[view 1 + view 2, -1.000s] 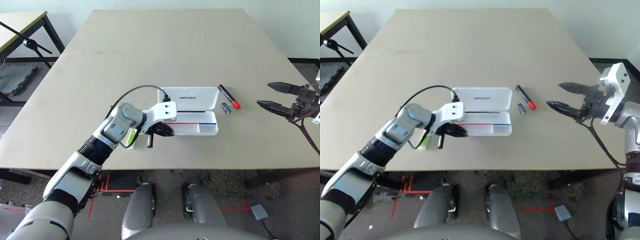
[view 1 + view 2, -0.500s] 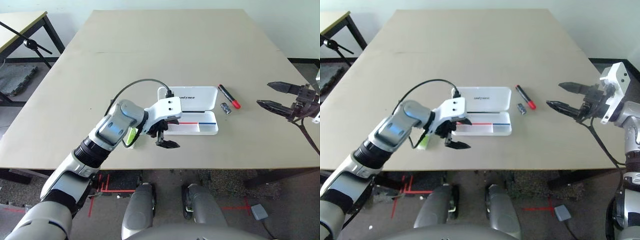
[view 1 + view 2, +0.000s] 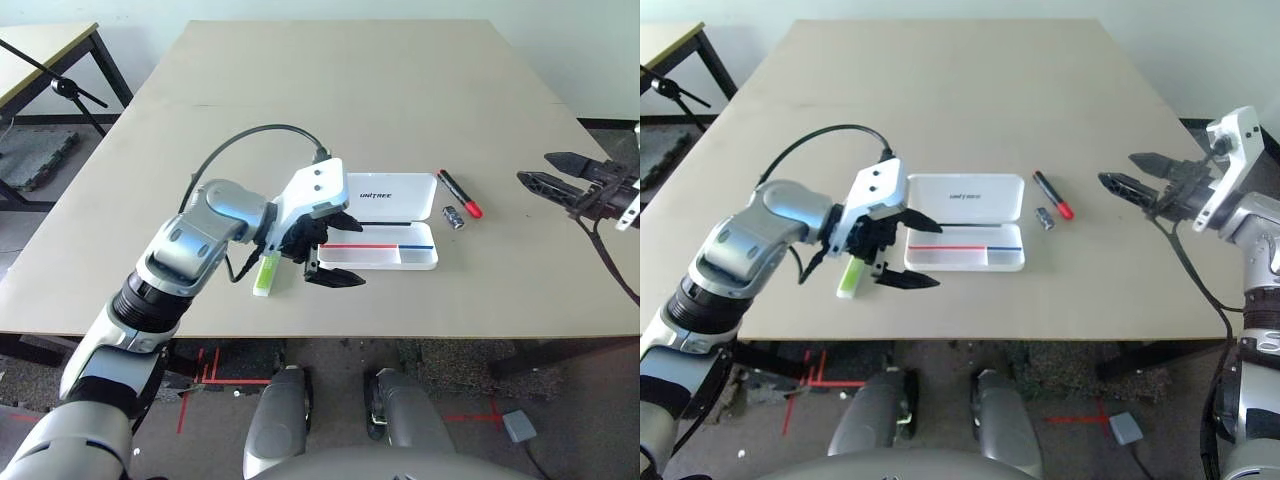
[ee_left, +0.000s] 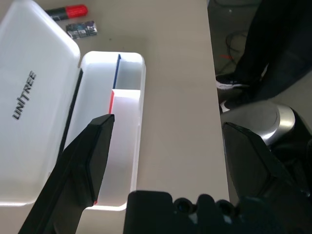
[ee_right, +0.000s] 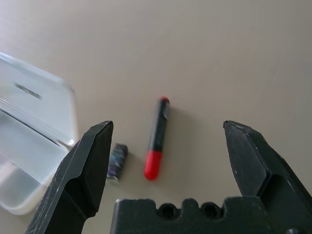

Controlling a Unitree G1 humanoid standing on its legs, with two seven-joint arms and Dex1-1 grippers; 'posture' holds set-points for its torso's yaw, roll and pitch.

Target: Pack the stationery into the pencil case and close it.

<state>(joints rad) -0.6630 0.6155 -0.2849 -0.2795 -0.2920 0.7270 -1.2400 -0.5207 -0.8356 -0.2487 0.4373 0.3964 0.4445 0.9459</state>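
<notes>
Centrally on the plain beige bench (image 3: pixel 330 90): one white pencil case (image 3: pixel 385 234), lid laid open with "UNITREE" printed dark on it, red and blue stripe along the tray; one lime-green highlighter (image 3: pixel 266 274) lying loose just left of it, one black marker with red cap (image 3: pixel 458 193) and one small dark stubby cylinder (image 3: pixel 452 217) just right of it. Left gripper (image 3: pixel 338 250) spread wide and empty over the case's left end, beside the highlighter; right gripper (image 3: pixel 1132 172) likewise parted and empty at mid right of the frame, well apart from the marker. Grey floor with red tape marks below the bench, another table at upper left.
</notes>
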